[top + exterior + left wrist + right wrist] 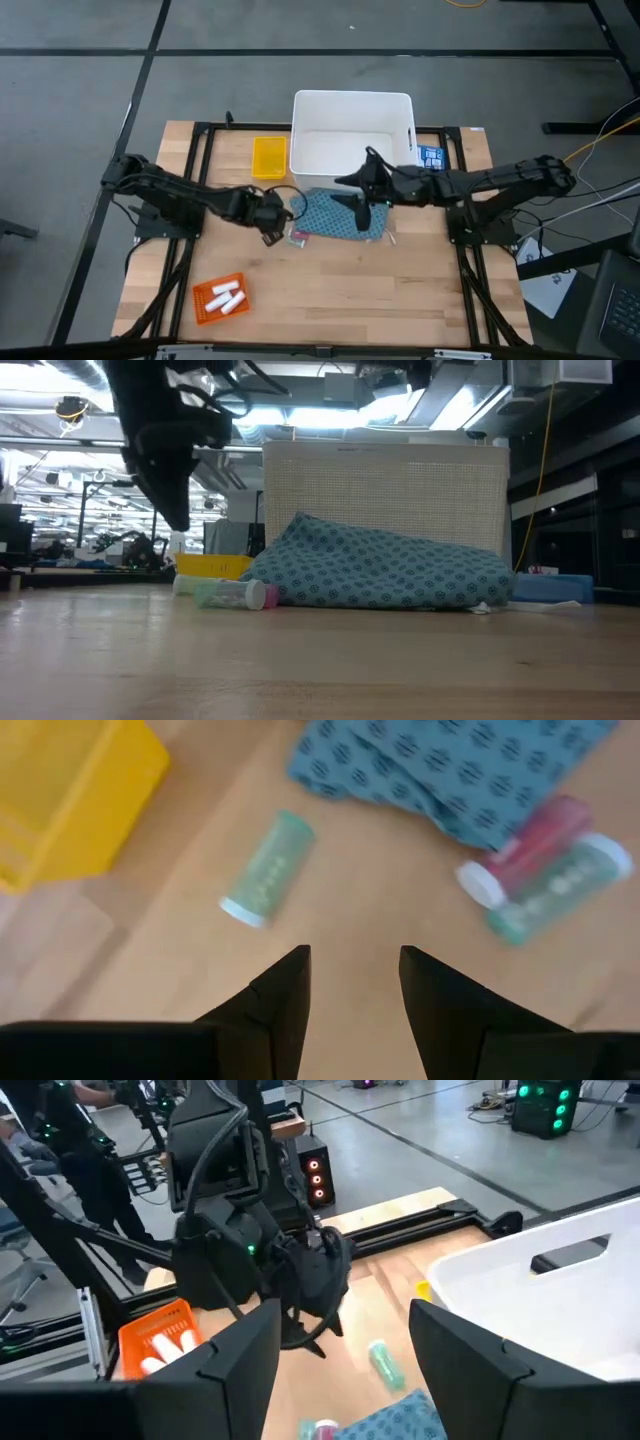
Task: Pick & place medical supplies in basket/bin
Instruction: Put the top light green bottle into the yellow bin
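Observation:
The teal patterned pouch (342, 216) (385, 571) lies flat on the table in front of the white bin (350, 130). A pale green vial (268, 870) (385, 1363) lies on its side between the pouch and the yellow tray (268, 157). A pink-red vial (540, 840) and another green one (565, 885) rest against the pouch's edge. Three white rolls (227, 297) sit in the orange tray (205, 305). My left gripper (270, 222) (353, 980) hovers open just left of the pouch, above the vials. My right gripper (362, 192) (345, 1345) hangs open over the pouch.
A blue printed box (432, 157) (555, 588) lies right of the bin. Black frame rails (200, 180) run along both table sides. Bare wood (380, 290) spreads out toward the near edge.

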